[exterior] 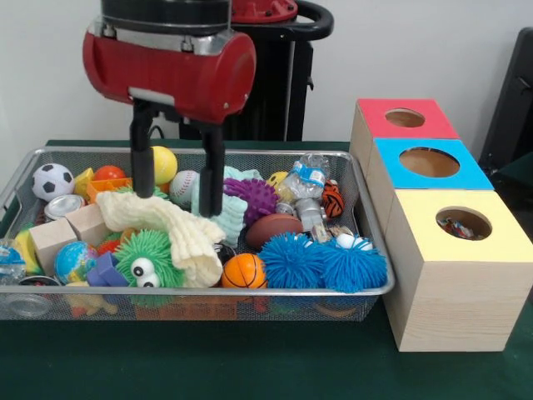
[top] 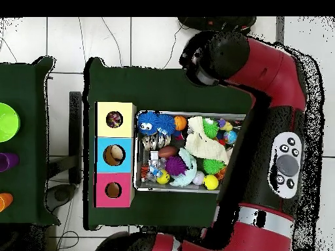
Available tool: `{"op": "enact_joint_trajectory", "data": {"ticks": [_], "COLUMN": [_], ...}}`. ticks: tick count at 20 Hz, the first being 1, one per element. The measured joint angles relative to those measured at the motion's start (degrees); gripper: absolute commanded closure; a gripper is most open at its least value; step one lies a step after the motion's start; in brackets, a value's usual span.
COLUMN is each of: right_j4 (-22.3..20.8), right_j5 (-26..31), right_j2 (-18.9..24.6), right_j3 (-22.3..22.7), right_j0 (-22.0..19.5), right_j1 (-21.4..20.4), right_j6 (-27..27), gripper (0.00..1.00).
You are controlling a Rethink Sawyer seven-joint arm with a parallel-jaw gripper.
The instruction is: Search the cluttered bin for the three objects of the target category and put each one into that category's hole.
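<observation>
The wire mesh bin [exterior: 250, 292] is full of mixed toys; it also shows in the overhead view [top: 136, 157]. My gripper [exterior: 176, 202] hangs open and empty over the bin's left middle, its fingertips well above a cream knitted cloth [exterior: 179, 229]. The arm hides the gripper in the overhead view. The yellow-faced box [exterior: 466, 275] stands nearest the camera, right of the bin. Its round hole [exterior: 463, 223] shows a bit of multicoloured rope toy [exterior: 456, 225] inside, as does the overhead view [top: 114, 119]. I cannot pick out any rope toy in the bin.
The blue-faced box [exterior: 429, 162] and red-faced box [exterior: 405, 118] stand behind the yellow one. The bin holds two blue spiky balls [exterior: 291, 260], a green fuzzy toy with eyes [exterior: 148, 265], a small basketball [exterior: 244, 272], a football [exterior: 273, 227], a purple spiky ball [exterior: 252, 197] and wooden blocks [exterior: 52, 240].
</observation>
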Motion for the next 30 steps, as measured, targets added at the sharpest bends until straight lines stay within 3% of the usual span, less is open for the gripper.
{"op": "enact_joint_trajectory", "data": {"ticks": [14, 21, 30], "right_j4": [-3.57, -3.65, -3.65], "right_j5": [0.23, 2.89, 2.90], "right_j2": [3.71, 4.10, 4.35], "right_j3": [-0.44, -0.22, 3.75], "right_j0": [1.25, 1.24, 1.07], "right_j1": [-0.82, -5.07, -11.94], "right_j6": [0.00, 0.00, 0.00], "gripper": [0.00, 0.00, 0.00]}}
